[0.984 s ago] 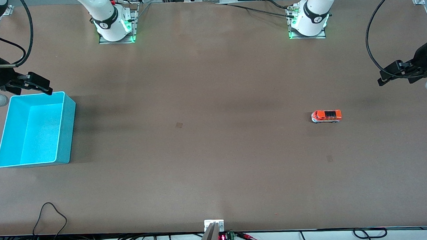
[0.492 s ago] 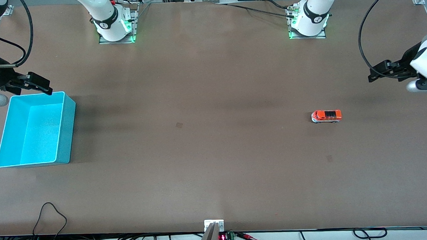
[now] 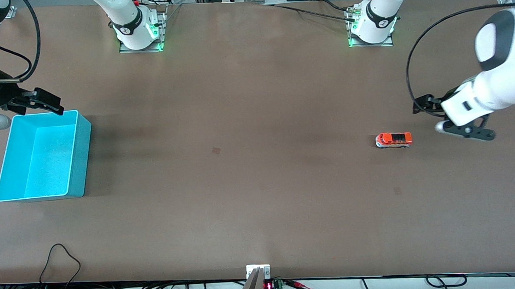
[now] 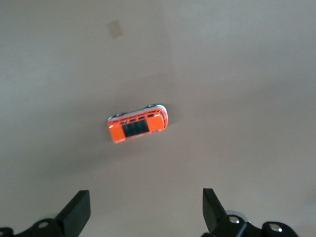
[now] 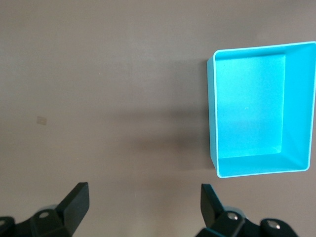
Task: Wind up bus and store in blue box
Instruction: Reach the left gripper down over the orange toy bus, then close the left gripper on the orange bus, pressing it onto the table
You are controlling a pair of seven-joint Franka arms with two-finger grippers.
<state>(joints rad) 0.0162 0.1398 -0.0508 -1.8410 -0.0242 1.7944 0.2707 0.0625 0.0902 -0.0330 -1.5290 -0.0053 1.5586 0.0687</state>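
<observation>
Bus (image 3: 394, 140): orange, dark roof windows, upright on wheels; both grippers spread, empty.

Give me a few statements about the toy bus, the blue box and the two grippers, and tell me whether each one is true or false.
1. The bus stands on its wheels on the table. True.
2. The bus is inside the blue box. False: the box holds nothing, and the bus sits on the table toward the left arm's end.
3. The left gripper is open with nothing held. True.
4. The right gripper grips the box wall. False: it is open, up in the air near the box's edge.
5. The bus lies on its side. False: its dark roof faces up.
</observation>
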